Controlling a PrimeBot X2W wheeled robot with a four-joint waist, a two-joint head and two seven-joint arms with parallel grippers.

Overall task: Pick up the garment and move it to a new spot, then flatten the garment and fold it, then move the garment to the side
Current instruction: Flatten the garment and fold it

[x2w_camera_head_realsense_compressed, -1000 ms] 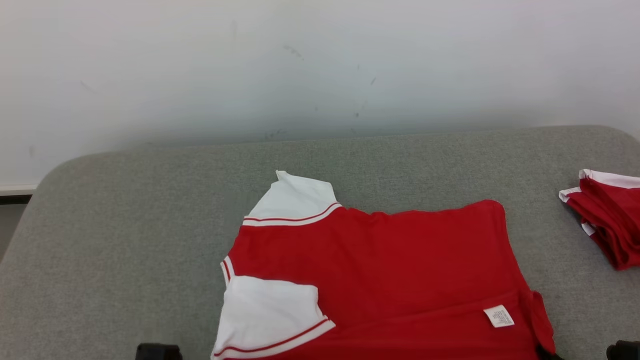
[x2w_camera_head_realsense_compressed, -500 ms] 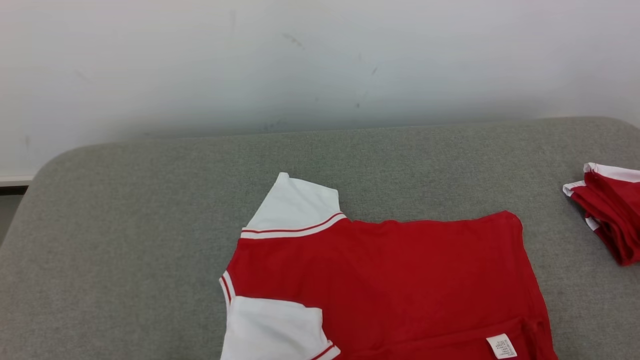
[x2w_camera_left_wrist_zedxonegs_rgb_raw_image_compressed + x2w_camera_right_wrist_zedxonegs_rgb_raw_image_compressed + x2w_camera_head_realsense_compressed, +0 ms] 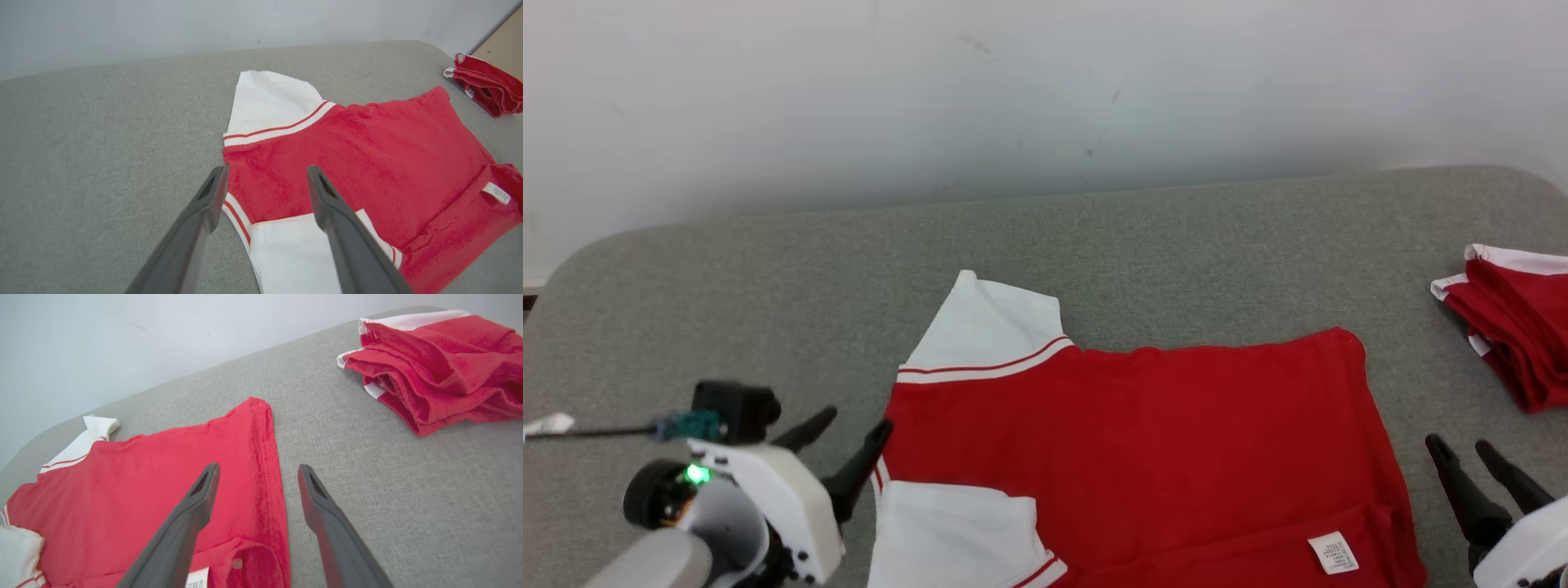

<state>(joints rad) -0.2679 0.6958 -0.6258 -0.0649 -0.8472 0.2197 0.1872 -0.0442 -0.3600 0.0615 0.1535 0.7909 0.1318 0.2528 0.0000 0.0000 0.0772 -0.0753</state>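
White wrist casing (image 3: 768, 498), green light (image 3: 695, 473), dark tapered claw fingers (image 3: 858, 469)

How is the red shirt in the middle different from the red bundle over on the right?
The middle shirt lies spread out nearly flat; the bundle is bunched into a thick, layered heap. The middle shirt shows two broad white sleeves; the bundle shows only thin white edges. The middle shirt covers far more of the table than the bundle. Both are red with white trim.

Red garment (image 3: 1143, 433) with white, red-striped sleeves on grey table (image 3: 768, 286).
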